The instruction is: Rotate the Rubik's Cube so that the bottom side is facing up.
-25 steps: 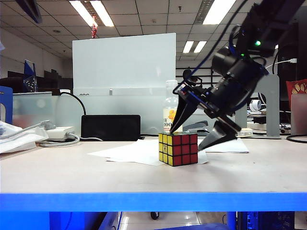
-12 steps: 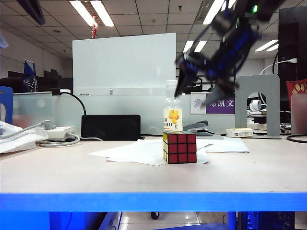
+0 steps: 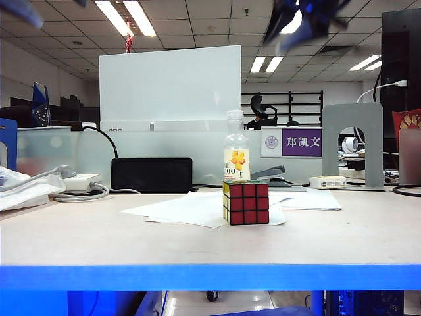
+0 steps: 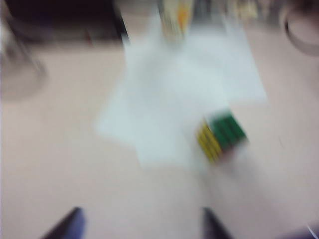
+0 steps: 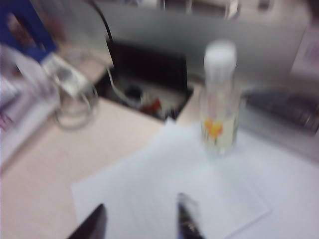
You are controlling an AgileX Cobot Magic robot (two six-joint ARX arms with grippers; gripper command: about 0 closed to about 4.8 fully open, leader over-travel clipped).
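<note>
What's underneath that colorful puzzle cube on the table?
The Rubik's Cube sits on white paper sheets spread over the table. Its downward face is hidden. Neither robot hand touches it.

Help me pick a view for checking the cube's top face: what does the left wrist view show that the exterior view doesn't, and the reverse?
Only the left wrist view shows the Rubik's Cube from above, its green face up, and the left gripper empty with its fingertips apart. Only the exterior view shows the cube's red side and the right gripper blurred near the ceiling, well clear. Both show the cube standing free on the white paper by the bottle.
</note>
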